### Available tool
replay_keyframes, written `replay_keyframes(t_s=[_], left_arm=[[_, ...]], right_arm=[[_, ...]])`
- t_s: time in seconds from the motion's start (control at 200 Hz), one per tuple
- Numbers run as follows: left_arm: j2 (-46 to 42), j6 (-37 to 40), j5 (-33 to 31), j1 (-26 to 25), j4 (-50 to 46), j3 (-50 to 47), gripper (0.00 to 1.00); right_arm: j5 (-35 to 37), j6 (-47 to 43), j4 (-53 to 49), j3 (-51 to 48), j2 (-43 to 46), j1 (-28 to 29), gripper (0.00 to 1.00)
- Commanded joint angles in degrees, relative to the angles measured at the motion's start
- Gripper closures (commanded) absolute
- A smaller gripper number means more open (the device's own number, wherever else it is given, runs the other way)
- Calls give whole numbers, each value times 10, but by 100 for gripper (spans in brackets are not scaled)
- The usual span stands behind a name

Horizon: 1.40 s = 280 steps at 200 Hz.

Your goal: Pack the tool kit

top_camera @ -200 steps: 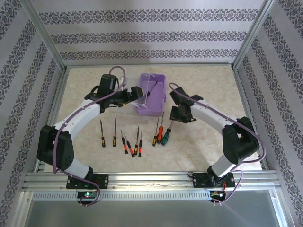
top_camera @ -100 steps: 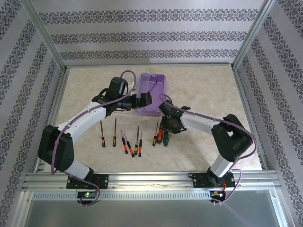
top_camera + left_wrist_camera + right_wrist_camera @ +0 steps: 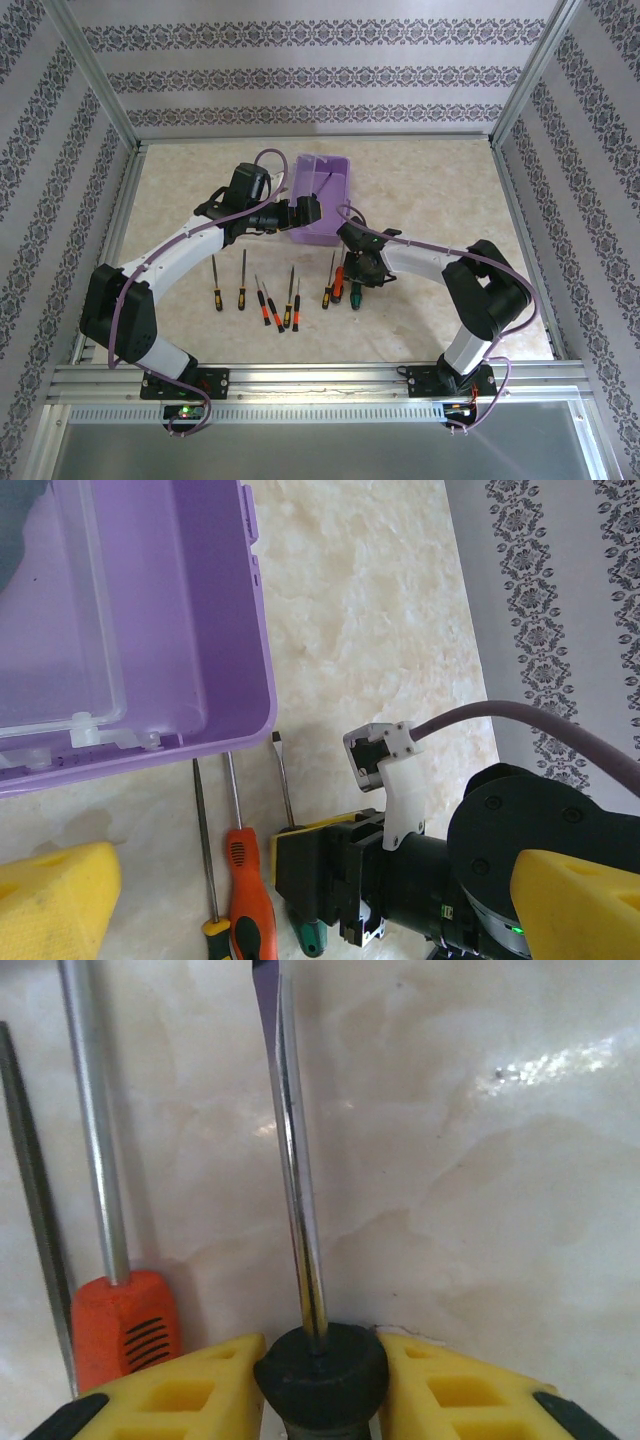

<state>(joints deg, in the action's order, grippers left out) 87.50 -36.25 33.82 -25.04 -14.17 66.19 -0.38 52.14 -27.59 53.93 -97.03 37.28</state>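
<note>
Purple translucent plastic box sits just behind the screwdriver row. R arm: right gripper jaws narrow, yellow pads pressed either side of the black collar on green-handled flat-blade screwdriver (orange-handled screwdriver lies v. close). Best lift straight up, shaft level, clear of neighbour. Left gripper at box wall; jaws fully open.
</note>
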Motion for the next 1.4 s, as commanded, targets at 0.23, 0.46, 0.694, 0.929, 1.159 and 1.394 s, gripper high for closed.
replay_keyframes(t_s=[0.23,0.46,0.694,0.929,1.159,1.394], left_arm=[[3,15,-7,-3,-10,7,0],[7,17,-8,-3,-13,9,0],[-1,29,-24,-3,-27,15,0],[-17,47,-54,-2,-42,17,0],[-18,45,-56,5,-42,17,0],[-15,45,-71,25,-51,18,0]], right_arm=[[4,-43,1,-16,1,-1,72],[22,-66,-9,-16,36,-9,73],[32,-83,-28,-15,80,-30,73],[36,-102,-50,15,105,-44,73],[34,-101,-39,34,106,-50,74],[31,-112,-44,88,89,-55,74]])
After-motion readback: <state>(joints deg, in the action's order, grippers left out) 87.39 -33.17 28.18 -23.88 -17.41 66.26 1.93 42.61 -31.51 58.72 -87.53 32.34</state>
